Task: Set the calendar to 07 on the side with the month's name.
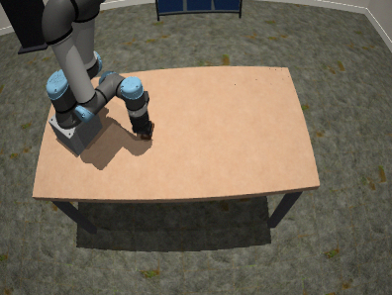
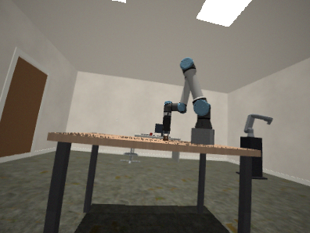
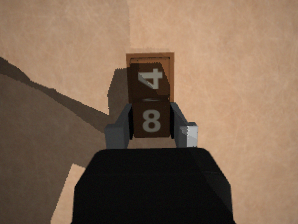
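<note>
In the wrist view a brown cube (image 3: pixel 151 121) with a white 8 on top sits between my gripper's (image 3: pixel 151 111) two grey fingers, which touch its left and right sides. Just beyond it a brown face shows a white 4 (image 3: pixel 150 80), probably a second cube standing beside the first. Both lie over the small brown tray (image 3: pixel 150 57), of which only the far rim and part of the sides show. In the top view the gripper (image 1: pixel 145 133) points down at the left part of the table and hides most of the cubes and tray. In the exterior view it (image 2: pixel 166 137) reaches down to the table top.
The arm's grey base block (image 1: pixel 74 134) stands on the table at the left edge, close to the gripper. The table (image 1: pixel 198 134) stretches away to the right.
</note>
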